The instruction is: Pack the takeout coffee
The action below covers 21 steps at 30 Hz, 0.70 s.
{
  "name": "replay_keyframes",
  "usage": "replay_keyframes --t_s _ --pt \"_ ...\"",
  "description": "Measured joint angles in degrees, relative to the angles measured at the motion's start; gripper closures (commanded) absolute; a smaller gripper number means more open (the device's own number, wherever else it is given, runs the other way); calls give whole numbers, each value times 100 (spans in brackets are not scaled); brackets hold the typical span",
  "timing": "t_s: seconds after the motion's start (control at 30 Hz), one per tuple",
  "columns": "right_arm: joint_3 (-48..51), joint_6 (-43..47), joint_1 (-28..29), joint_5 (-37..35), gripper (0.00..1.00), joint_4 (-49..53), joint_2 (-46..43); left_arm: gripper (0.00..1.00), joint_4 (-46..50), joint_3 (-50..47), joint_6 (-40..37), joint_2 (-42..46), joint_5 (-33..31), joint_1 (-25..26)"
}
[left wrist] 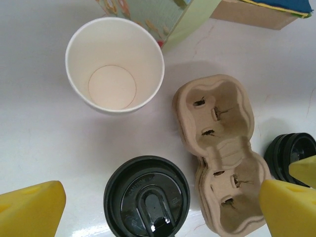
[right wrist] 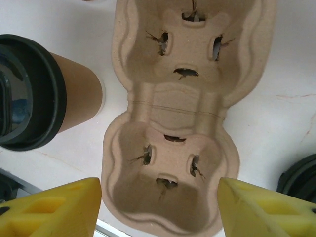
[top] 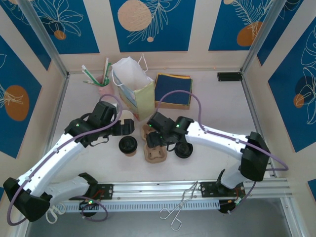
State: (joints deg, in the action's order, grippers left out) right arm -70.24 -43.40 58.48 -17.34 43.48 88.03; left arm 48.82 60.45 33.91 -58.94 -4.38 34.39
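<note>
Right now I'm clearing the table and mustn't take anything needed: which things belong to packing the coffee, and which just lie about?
For the job: lidded cup, carrier, probably the bag.
Lying about: open cup, loose lid, tongs, blue stack, straws.

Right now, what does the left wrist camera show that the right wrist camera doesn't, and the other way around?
The left wrist camera adds the empty lidless cup, a corner of the patterned bag and an edge of the cardboard box. The right wrist camera adds the takeout coffee seen from the side, brown wall visible, and a closer look into the pulp carrier. Both share the carrier, the lidded coffee and a loose black lid.
</note>
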Motion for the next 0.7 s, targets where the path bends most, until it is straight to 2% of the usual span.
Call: replay_keyframes --t_s 0.4,0.7 --pt "-870 -83 -168 216 47 520 1281 0 -258 -481 -212 404 -85 -2" --pt "-1104 -81 -321 398 48 737 1580 0 -363 -566 -302 520 -83 -4"
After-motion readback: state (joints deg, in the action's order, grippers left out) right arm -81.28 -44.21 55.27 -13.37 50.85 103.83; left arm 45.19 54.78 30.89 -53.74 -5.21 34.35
